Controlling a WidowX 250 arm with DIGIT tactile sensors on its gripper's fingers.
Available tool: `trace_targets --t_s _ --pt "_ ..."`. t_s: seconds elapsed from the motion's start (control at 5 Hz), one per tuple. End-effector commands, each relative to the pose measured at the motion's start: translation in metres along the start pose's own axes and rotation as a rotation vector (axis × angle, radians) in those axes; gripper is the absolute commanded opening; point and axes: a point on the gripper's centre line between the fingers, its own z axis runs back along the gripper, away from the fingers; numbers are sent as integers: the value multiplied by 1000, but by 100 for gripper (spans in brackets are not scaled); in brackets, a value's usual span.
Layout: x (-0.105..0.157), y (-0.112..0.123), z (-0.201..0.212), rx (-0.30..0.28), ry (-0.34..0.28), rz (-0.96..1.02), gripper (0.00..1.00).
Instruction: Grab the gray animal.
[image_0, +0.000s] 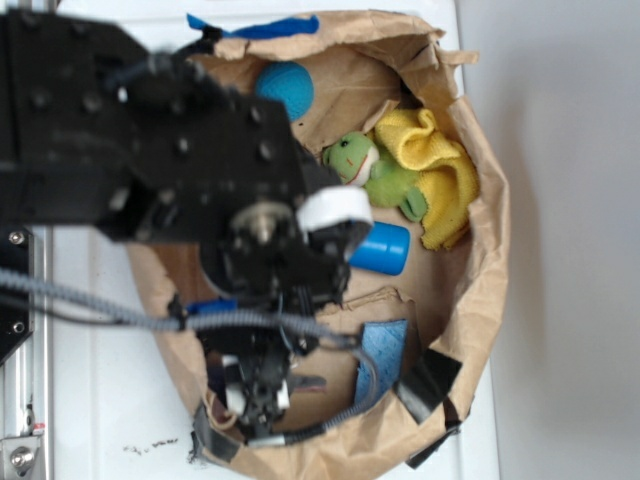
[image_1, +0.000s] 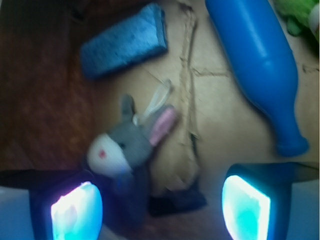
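Gripper (image_1: 160, 210) released, jaws spread wide apart, nothing between the pads; two glowing pads show at the bottom of the wrist view, one left (image_1: 76, 212), one right (image_1: 246, 207). In the exterior view the gripper (image_0: 258, 395) hangs low over the near end of a brown paper bag (image_0: 480, 280) lying open on a white table (image_0: 560, 200), with the black arm (image_0: 150, 150) blocking much of the bag. One gray bunny (image_1: 127, 142) lies on the bag floor, just above and slightly inside the left pad, whitish face with red nose toward the pad, one pink-lined ear (image_1: 162, 125) pointing up-right and a darker ear up. Can't tell whether the bunny touches the pad. The bunny is barely visible in the exterior view, mostly hidden under the arm. One blue sponge (image_1: 125, 40) sits beyond the bunny, apart from it. One blue bottle (image_1: 257, 65) lies to the right, neck pointing toward the right pad; in the exterior view only its end (image_0: 380, 248) shows. One green frog (image_0: 375, 170) rests against one yellow cloth (image_0: 435, 170) at the far right of the bag. One blue ball (image_0: 285, 88) sits at the far end. A blue patterned pad (image_0: 385, 355) lies near the gripper. Blue tape (image_0: 265, 28) on the bag's far rim.
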Motion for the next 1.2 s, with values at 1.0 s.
trace_targets --t_s 1.0 --pt "3 -2 -20 -75 -43 132 100"
